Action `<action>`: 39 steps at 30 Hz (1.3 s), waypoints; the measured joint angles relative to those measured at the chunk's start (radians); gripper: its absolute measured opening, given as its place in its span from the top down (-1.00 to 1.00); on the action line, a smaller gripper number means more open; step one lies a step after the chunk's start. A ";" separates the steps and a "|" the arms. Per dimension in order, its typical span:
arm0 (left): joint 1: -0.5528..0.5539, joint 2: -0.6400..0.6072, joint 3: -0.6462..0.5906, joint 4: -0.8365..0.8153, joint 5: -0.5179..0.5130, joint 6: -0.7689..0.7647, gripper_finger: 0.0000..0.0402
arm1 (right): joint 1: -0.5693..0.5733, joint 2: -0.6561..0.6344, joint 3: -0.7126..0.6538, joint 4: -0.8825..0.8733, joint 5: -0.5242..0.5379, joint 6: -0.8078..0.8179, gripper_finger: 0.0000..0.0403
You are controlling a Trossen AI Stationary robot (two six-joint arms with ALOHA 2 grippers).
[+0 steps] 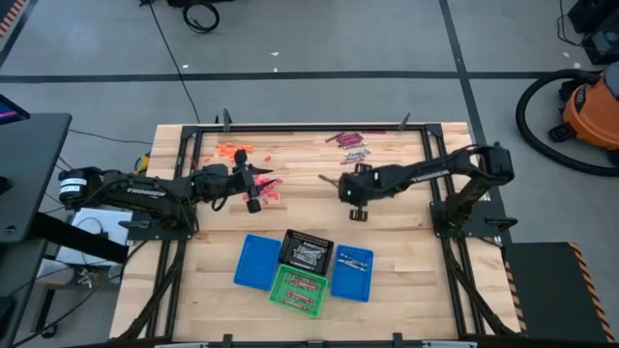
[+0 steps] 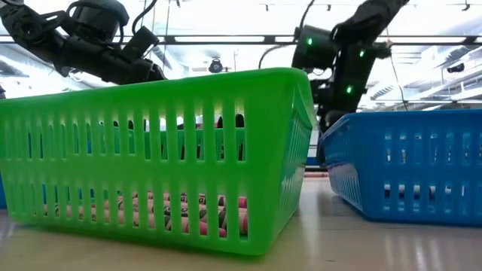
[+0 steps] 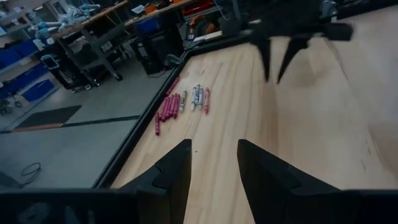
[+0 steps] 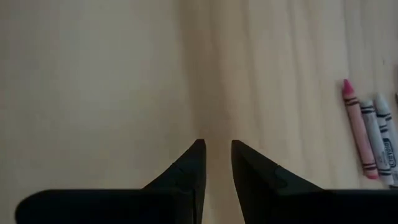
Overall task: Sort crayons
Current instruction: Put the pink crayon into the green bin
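Crayons lie in loose groups on the wooden table: orange ones (image 1: pixel 232 150) at the far left, reddish ones (image 1: pixel 271 188) by my left gripper, and maroon and silvery-grey ones (image 1: pixel 350 145) at the far middle, which also show in the left wrist view (image 3: pixel 180 102). My left gripper (image 1: pixel 263 186) is open and empty at the reddish group, pointing toward the table's right. My right gripper (image 1: pixel 327 180) is open a little and empty over bare wood, facing the left gripper. A pink crayon and grey crayons (image 4: pixel 367 130) lie beside it.
Four mesh baskets stand near the front middle: blue (image 1: pixel 256 261), black (image 1: pixel 307 253), green (image 1: pixel 298 288) and blue (image 1: pixel 352 274). The black, the green and the right blue one hold crayons. In the low view the green basket (image 2: pixel 151 150) and a blue basket (image 2: pixel 407 165) fill the foreground.
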 joint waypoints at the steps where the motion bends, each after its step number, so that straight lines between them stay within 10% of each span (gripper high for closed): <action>1: 0.001 0.000 0.000 0.000 -0.004 0.000 0.30 | -0.023 0.000 -0.010 0.018 -0.010 -0.016 0.59; 18: 0.005 0.000 0.000 -0.045 -0.065 -0.014 0.30 | -0.387 0.007 -0.022 0.147 -0.353 -0.241 0.53; 39: 0.010 0.000 0.000 -0.047 -0.069 -0.028 0.30 | -0.561 0.099 -0.021 0.246 -0.370 -0.324 0.25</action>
